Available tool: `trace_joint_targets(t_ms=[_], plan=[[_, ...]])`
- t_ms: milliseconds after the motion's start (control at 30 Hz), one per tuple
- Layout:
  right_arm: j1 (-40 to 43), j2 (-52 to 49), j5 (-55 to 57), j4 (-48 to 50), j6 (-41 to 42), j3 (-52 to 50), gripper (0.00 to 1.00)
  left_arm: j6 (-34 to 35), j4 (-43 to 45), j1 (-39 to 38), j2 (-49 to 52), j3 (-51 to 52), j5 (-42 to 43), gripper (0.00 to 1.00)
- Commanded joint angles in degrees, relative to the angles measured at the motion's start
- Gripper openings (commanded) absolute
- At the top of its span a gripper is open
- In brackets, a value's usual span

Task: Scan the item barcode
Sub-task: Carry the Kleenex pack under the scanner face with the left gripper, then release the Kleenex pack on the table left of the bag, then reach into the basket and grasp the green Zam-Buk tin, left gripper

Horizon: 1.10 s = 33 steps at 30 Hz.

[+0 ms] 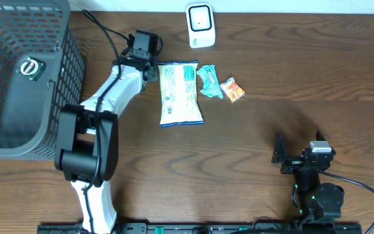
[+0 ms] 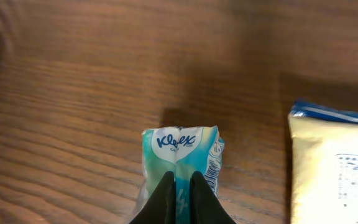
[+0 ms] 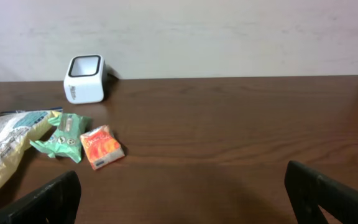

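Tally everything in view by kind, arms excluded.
Packaged items: 5 (white-and-blue snack bag, teal crinkled packet, orange packet, teal Kleenex tissue pack, round green-and-white item inside the basket)
White barcode scanner: 1
Grey mesh basket: 1
Total: 7

The Kleenex pack [image 2: 180,149] runs off the bottom of the left wrist view, its lower part covered by the black fingers [image 2: 161,200] of the pinched left jaws. From overhead it is mostly hidden under that wrist. Right of those jaws, the chip bag [image 2: 334,168] is cut by the right and bottom edges, its print too blurred to read. The right jaws show only as dark, blurred stubs at the lower edge. Far left of both jaws the basket [image 1: 73,65] is clipped by the frame, and the round thing [image 1: 30,67] inside is too small to name.
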<state>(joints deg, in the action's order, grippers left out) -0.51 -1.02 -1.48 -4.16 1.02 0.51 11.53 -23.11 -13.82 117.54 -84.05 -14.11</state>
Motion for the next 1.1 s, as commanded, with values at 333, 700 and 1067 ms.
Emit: trace_joint_targets(t_ms=[333, 700, 1067], plan=[[0.4, 0.2, 0.3, -0.1, 0.6, -0.2, 0.99, -2.5, 3.0, -0.6, 0.4, -0.5, 6.2, 0.26], [0.4, 0.2, 0.3, -0.1, 0.6, -0.2, 0.99, -3.0, 9.4, 2.4, -19.6, -0.6, 5.9, 0.83], [0.4, 0.2, 0.3, -0.1, 0.6, -0.2, 0.99, -1.4, 19.8, 26.5, -34.4, -0.6, 6.0, 0.98]])
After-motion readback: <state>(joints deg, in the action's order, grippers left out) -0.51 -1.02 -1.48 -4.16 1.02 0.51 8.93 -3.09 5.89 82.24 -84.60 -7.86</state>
